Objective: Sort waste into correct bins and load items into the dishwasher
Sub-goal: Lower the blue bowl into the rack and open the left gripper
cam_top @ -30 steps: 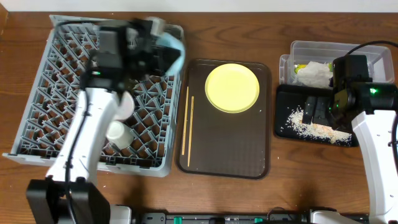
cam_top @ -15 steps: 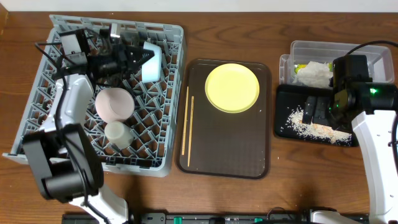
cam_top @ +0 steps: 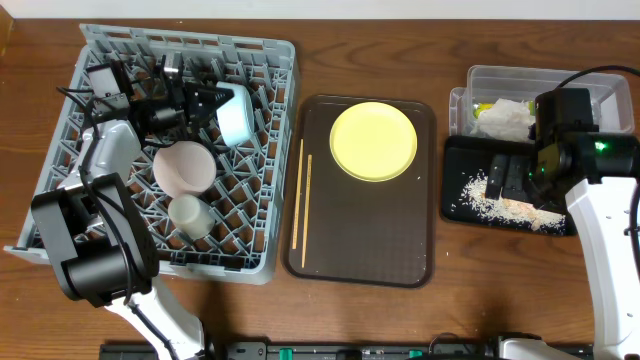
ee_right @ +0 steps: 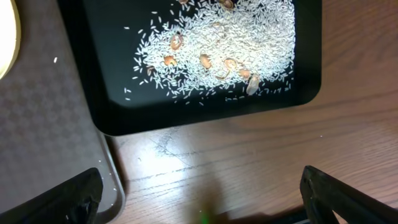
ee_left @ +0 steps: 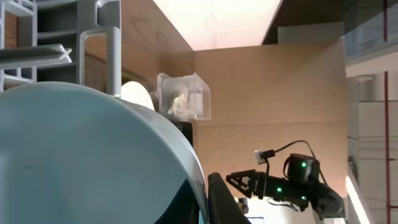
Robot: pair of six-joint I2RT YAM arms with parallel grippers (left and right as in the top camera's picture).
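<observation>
My left gripper is shut on the rim of the light blue bowl and holds it on its side over the back of the grey dish rack. In the left wrist view the bowl fills the lower left, with the gripper on its rim. A pale pink bowl rests in the rack. The yellow plate and two chopsticks lie on the brown tray. My right gripper is open and empty over the black tray, which holds rice crumbs. The clear tub holds the napkin and the wrapper.
A small whitish cup stands in the rack in front of the pale pink bowl. In the right wrist view the black tray lies next to the brown tray's edge, with bare wood table below, between the fingers of my right gripper.
My left arm has swung to the left side of the rack and brought the light blue bowl down and left toward the pegs. The pale pink bowl now shows. The right arm has not moved.
</observation>
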